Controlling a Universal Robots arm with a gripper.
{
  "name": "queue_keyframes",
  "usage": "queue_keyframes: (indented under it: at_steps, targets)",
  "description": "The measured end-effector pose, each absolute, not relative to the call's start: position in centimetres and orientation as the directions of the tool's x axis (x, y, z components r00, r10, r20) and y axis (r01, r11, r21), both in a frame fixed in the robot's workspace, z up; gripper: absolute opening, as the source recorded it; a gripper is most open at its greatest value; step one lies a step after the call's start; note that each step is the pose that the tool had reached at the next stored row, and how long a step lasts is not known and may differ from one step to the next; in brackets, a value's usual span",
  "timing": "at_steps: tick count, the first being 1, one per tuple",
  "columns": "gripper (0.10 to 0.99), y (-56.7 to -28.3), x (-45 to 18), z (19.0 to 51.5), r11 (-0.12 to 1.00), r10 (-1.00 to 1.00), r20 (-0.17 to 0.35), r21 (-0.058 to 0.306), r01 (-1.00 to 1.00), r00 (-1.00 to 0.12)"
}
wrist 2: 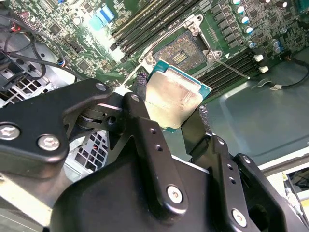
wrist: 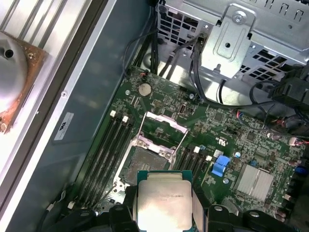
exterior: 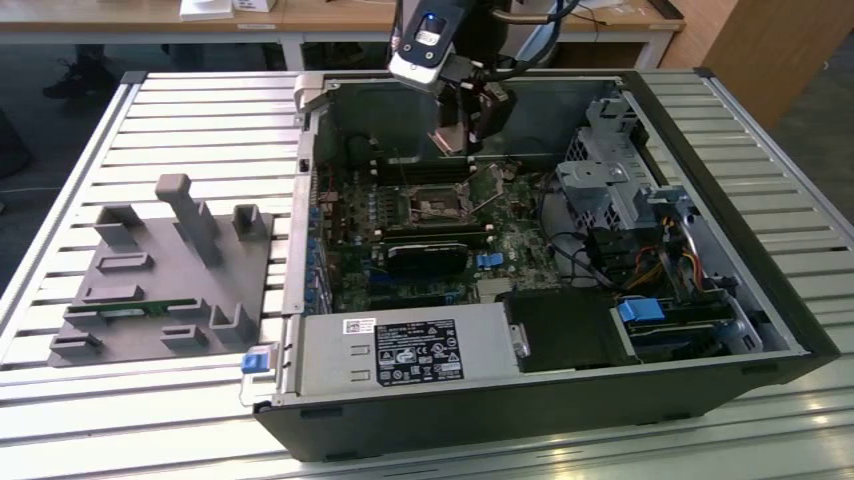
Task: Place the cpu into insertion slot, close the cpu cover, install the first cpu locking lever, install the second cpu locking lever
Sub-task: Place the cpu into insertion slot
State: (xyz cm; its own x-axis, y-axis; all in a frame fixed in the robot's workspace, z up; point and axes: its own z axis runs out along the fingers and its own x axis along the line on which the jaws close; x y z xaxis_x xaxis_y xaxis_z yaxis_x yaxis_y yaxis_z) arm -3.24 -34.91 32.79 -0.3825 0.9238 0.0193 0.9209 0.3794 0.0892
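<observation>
A: Hand status?
B: Hand (wrist 2: 170,107) clenched on the cpu (wrist 2: 176,94) by opposite edges, airborne. In the exterior view it is at twelve o'clock of the insertion slot (exterior: 434,207).
A: Slot?
B: Bare, with the cpu cover (wrist: 163,127) raised. Advice: square the corners, keep it level, don't drag it.

Black tool (wrist: 164,209) gripping the cpu (wrist: 163,195), clear of the open insertion slot (wrist: 144,163), cpu cover (wrist: 163,126) apparently raised
</observation>
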Motion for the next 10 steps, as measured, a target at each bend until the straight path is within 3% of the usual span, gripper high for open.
queue_keyframes:
  at_steps: [10]
  targets:
    - [0.537,-34.91,-3.25,32.69,0.347,0.937,0.019,0.089,0.934,-0.35]
